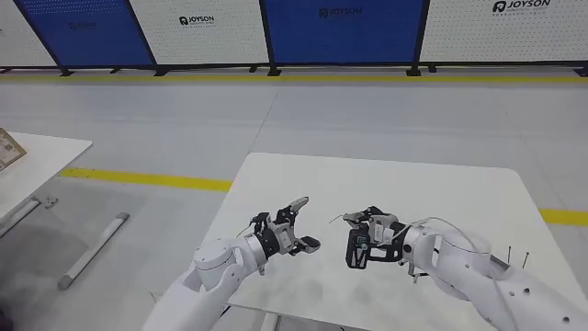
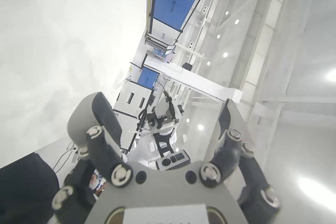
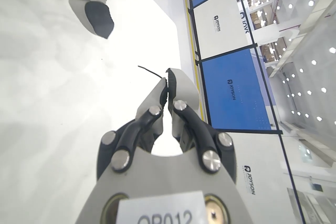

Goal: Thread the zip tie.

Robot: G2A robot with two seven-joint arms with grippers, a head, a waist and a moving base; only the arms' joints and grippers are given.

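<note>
Zip tie [image 3: 150,72] pinched in the closed right gripper [image 3: 167,82], thin free end jutting toward 9 o'clock in the top view — straight at the open, empty left gripper [image 1: 309,224], near it above the white table [image 1: 459,193].

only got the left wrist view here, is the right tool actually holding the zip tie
Observer: Yes. In the right wrist view the right tool is shut on the zip tie; a short, thin black end sticks out past its fingertips.
Operator: which way does that end point
Observer: In the top view it points roughly across the gap toward the open left tool.
Operator: where are the two tools over the table
Observer: Both are above the near part of the white table, tips facing each other, apart and not touching.
</note>
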